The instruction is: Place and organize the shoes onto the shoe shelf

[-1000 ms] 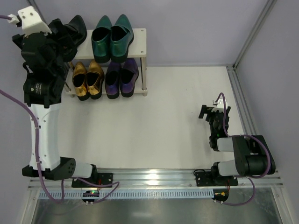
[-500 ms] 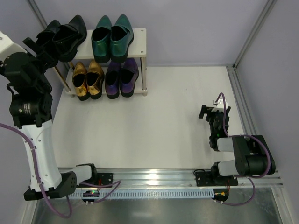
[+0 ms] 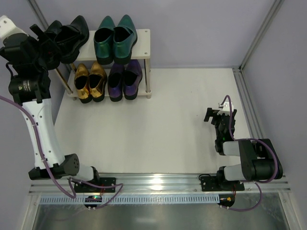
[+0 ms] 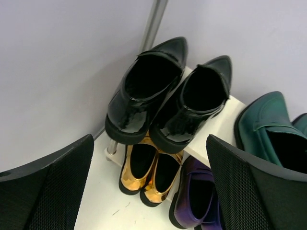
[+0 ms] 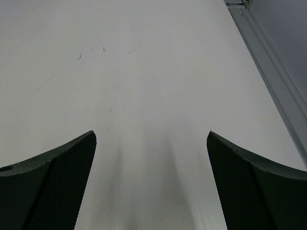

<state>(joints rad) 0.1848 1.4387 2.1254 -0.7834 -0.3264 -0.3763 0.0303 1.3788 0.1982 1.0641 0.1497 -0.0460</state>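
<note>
left gripper (image 4: 149,143): spread wide, empty, beside black shoes (image 4: 139,81) | right gripper (image 5: 151,136): spread wide, empty, 3 o'clock | shelf (image 3: 143,40): 11 o'clock | top: black shoes, green shoes (image 3: 115,38) | bottom: gold shoes (image 3: 89,81), purple shoes (image 3: 124,79)

The left arm (image 3: 41,129) has one long white link set between black joint housings. The right arm (image 3: 249,160) has grey-white links and bulky black joints. A purple cable (image 3: 14,106) runs along each arm. A white camera housing (image 3: 9,24) sits at each wrist. The fingers (image 4: 53,191) are black wedges with fine mesh-textured faces.
</note>
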